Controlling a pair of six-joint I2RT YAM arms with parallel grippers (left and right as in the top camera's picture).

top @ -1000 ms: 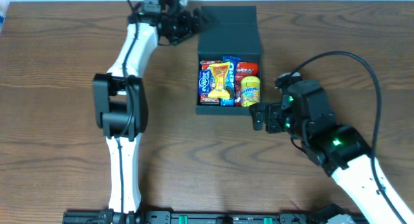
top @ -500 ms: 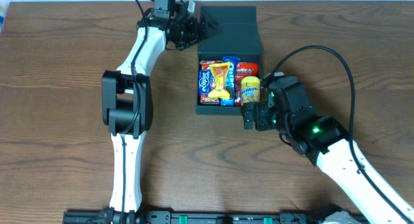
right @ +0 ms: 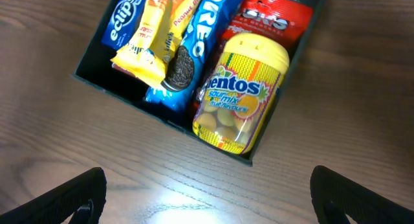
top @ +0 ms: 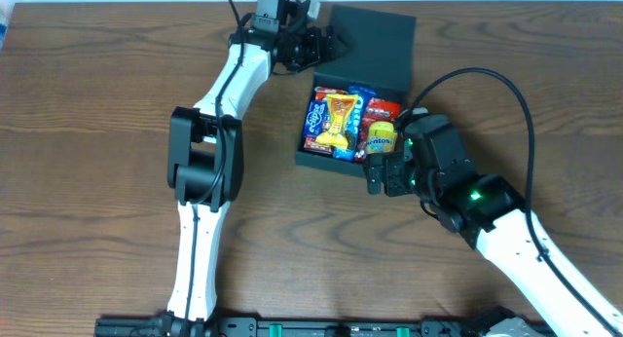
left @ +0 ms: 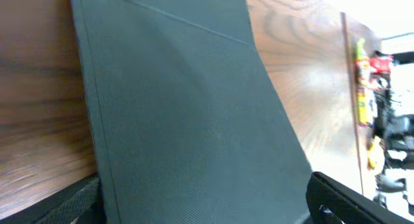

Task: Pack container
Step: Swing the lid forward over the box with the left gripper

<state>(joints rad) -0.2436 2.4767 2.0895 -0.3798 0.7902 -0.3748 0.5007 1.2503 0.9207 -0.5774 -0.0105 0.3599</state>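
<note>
The dark teal container (top: 326,163) stands open at the back middle of the table, turned a little, with its flap lid (top: 375,45) lying back. It holds snack packets and a yellow Mentos bottle (top: 382,137) at its front right corner. My left gripper (top: 329,43) is at the lid's left edge, open, and the lid (left: 194,107) fills its wrist view between the fingers (left: 207,208). My right gripper (top: 383,176) is open and empty over bare wood, just in front of the container's front right corner (right: 116,93), with the Mentos bottle (right: 239,94) ahead of its fingers (right: 207,198).
Inside the box are a blue Eclipse packet (right: 126,23), a yellow packet (right: 152,36), a blue Oreo packet (right: 191,49) and a red packet (right: 272,20). The table's back edge runs just behind the lid. Brown wood surrounds the box.
The left gripper moved right along the lid, and the lid and box back swung right, so the box now sits skewed. The right gripper came in towards the box's front right corner, then stayed.
</note>
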